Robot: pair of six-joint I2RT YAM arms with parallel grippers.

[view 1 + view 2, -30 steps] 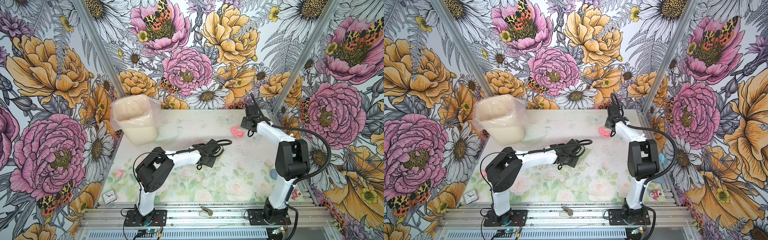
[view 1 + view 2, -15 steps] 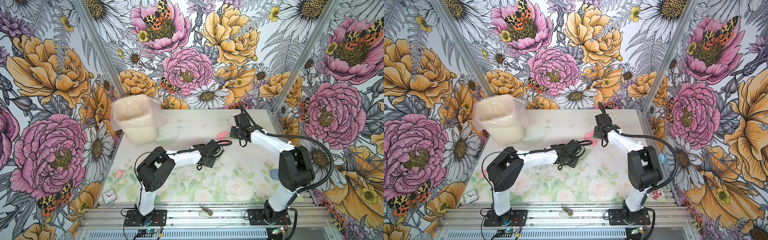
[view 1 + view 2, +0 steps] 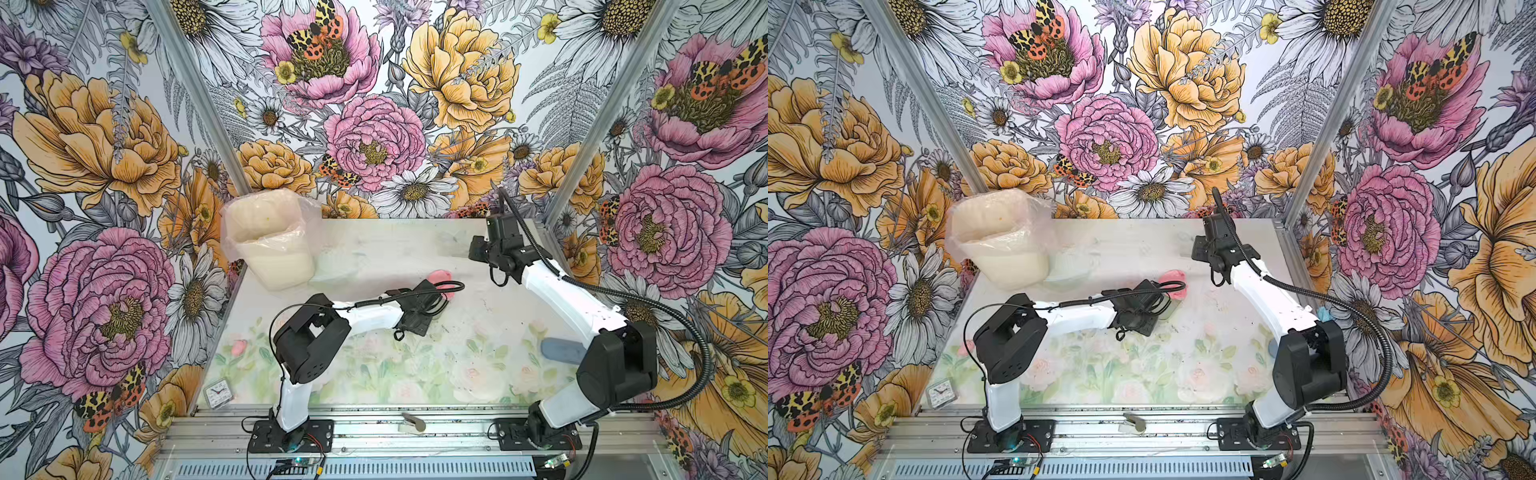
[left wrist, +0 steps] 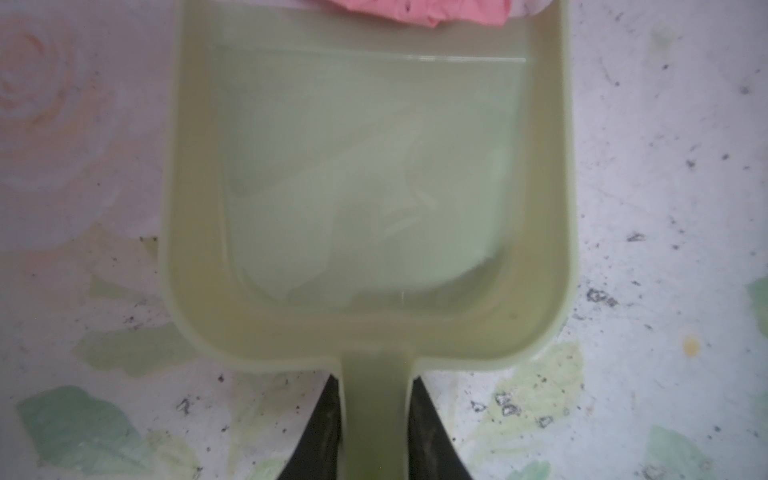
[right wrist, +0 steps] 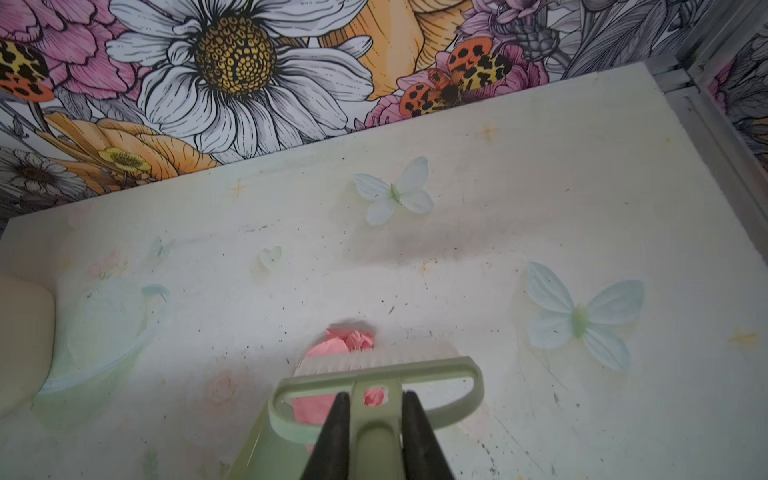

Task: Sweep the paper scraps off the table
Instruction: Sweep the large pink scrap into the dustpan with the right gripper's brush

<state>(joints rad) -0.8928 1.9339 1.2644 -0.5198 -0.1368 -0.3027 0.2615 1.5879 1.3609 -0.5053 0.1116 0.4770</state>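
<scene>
Bright even light, soft faint shadows, left wrist view blurred

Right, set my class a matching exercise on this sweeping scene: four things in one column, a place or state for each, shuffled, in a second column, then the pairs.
Things
1. dustpan
2. brush
3. pink paper scrap
4. bag-lined bin

Places or states
A. far left corner of the table
B. handle clamped in the right gripper
C. at the dustpan's open lip
D. handle clamped in the left gripper

Pairs: 1-D, 2-B, 3-C, 4-A
</scene>
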